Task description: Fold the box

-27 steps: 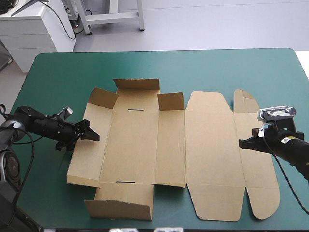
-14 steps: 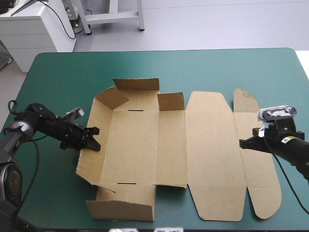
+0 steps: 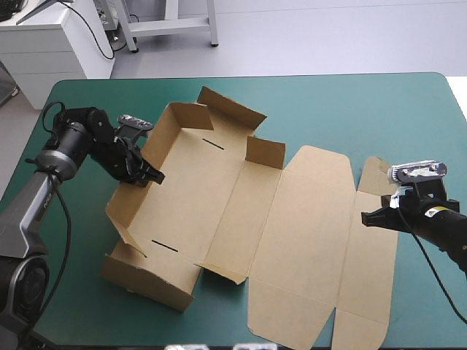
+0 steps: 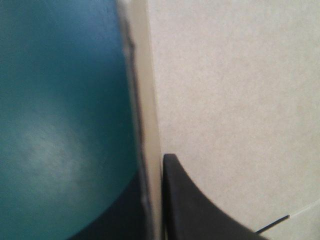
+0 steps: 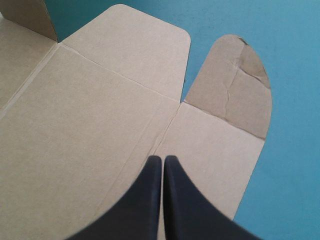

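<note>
– On the bench, position of the box?
– Left of centre to right of centre on the teal-green cover, lying askew to the bench edges. The long axis runs from the far-left side toward the near-right corner.

– Which end points where?
– The tray end is at the left. Its left wall, far wall and near wall are raised. The lid panel lies flat, pointing to the near right. A rounded flap with creases lies flat at the right end.

– Left tool?
– Clamped on the top edge of the left wall. The wrist view shows the board edge-on between the two black fingers, with teal-green cover on one side and brown board on the other.

– Right tool?
– Fingers closed to a pointed arch, nothing between them. It sits over the right-hand panel, just inside its edge, tip aimed toward the lid panel. It is hovering well above the board, not touching it.

– Spacing between the tools?
– Well apart, at opposite ends of the long axis.
</note>
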`<control>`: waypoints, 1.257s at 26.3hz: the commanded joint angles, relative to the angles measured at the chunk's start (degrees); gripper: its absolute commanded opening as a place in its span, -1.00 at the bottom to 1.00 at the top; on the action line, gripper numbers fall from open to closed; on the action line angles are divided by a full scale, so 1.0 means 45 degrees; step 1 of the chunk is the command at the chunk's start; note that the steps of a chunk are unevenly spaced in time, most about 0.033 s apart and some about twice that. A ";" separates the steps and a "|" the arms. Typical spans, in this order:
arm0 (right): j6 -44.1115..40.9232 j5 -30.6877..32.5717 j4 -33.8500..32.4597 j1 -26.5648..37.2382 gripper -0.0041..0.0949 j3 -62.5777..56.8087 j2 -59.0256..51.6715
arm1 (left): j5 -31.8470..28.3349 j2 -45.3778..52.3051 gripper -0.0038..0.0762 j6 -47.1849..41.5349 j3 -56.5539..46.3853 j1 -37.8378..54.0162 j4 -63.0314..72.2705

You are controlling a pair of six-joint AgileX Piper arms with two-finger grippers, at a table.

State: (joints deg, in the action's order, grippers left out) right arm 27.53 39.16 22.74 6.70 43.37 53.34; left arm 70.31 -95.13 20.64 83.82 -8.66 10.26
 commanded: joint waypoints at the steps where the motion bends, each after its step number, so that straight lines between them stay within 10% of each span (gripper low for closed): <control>1: 0.0050 -0.0578 0.0148 0.0065 -0.92 0.0352 -0.0145 | 0.0839 0.0388 -0.92 0.0997 0.1598 -0.1104 -0.1165; 10: -0.0006 -0.0533 0.0148 0.0065 -0.92 0.0352 -0.0145 | 0.0131 -0.1146 -0.92 0.2123 0.4574 -0.5410 -0.9103; 22: -0.0095 -0.0533 0.0148 0.0065 -0.92 0.0352 -0.0145 | -0.2473 -0.1357 -0.92 0.1629 0.4195 -0.7156 -0.9717; 33: -0.0606 -0.0447 0.0117 0.0065 -0.92 0.0352 -0.0145 | -0.4277 -0.0627 -0.92 -0.3326 0.0414 -1.0004 -1.6567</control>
State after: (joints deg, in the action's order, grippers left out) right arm 24.74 39.54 22.68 6.70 43.33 53.34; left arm 53.37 -101.70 11.38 88.09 -50.62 -56.14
